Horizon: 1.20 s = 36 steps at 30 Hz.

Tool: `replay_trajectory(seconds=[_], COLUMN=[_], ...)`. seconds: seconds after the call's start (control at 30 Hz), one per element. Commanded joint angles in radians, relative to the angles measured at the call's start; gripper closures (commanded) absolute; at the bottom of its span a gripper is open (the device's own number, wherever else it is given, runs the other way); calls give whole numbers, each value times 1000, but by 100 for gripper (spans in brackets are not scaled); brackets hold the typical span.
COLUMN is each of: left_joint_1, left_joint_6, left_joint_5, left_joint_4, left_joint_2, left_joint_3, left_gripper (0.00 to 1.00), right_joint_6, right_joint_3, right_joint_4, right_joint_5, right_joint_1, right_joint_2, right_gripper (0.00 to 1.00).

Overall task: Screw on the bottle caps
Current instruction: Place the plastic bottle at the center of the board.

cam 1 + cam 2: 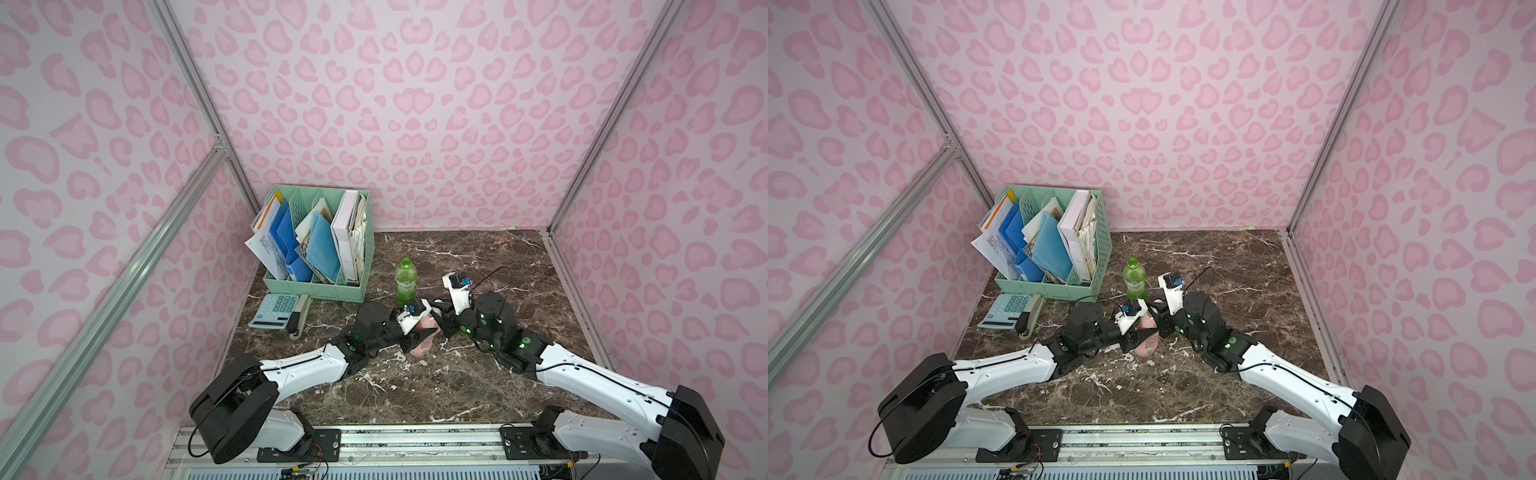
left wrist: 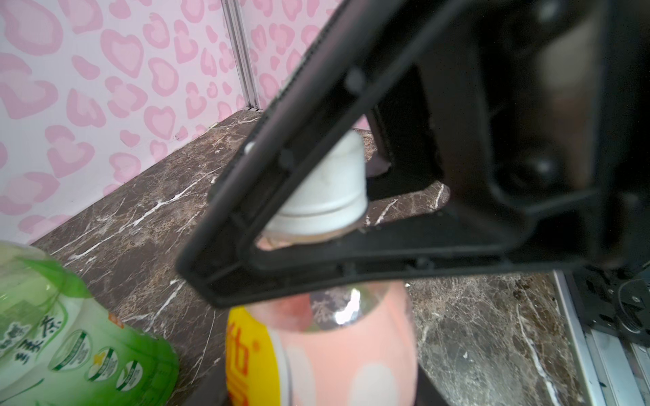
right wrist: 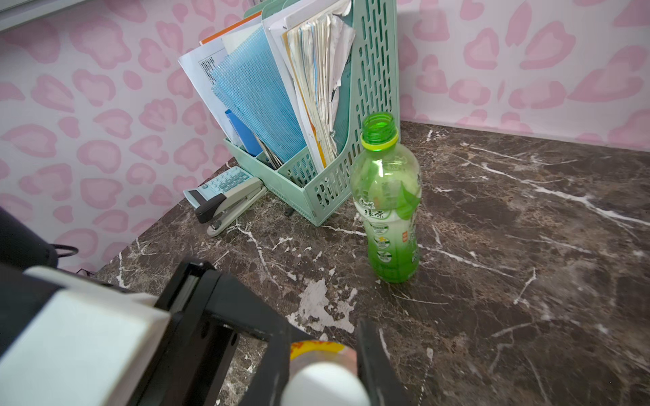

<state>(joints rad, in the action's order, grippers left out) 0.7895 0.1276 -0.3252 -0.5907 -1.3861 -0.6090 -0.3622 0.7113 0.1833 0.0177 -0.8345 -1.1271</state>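
The left gripper clamps the pink bottle roughly upright, just in front of the green bottle, while the right gripper, reaching in from the right, pinches the white cap on its neck, so the twist should run about the bottle's long axis.

I work in a test booth dressed as an office desk. A mint file rack stuffed with folders and papers stands on a marble-look tabletop, a calculator and a stapler just beside it. Behind the rack rise pink heart-print panels on bare aluminium posts, and across the table from it my arms bolt to a metal rail.
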Motion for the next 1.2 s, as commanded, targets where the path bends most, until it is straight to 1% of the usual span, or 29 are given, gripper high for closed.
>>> replay_trajectory(seconds=[0.0,0.1,0.13,0.2,0.3,0.43,0.5,0.6,0.7,0.83,1.03,1.17], left_joint_1=[0,-2,-1,-9,-34,-101,-111,-111,-118,-125,-127,-128], left_joint_6=[10,4,4,4,-34,-153,-167,-169,-172,-166,-161,-160], left_joint_5=[36,87,108,131,176,220,226,272,325,344,341,341], left_joint_4=[-8,-6,3,24,43,106,149,176,189,184,189,184], left_joint_2=[-2,21,33,56,92,142,167,186,190,184,161,148], left_joint_3=[-11,0,1,3,8,-6,-19,-23,-20,-12,-21,-21], left_gripper=[44,30,2,1,1,1,1,1,1,1,1,2], right_joint_6=[66,143,164,216,268,322,338,360,370,370,359,353], right_joint_3=[20,53,64,73,86,133,167,225,280,326,352,349], right_joint_4=[6,-18,-25,-6,58,143,178,219,244,269,289,289], right_joint_5=[-26,-71,-102,-125,-92,-39,-24,-4,26,43,74,79], right_joint_1=[1,0,4,31,116,236,273,311,337,350,358,360], right_joint_2=[0,-5,-8,-15,-53,-153,-209,-302,-392,-479,-556,-578], right_gripper=[98,100,100,100,100,100,98,97,96,94,91,87])
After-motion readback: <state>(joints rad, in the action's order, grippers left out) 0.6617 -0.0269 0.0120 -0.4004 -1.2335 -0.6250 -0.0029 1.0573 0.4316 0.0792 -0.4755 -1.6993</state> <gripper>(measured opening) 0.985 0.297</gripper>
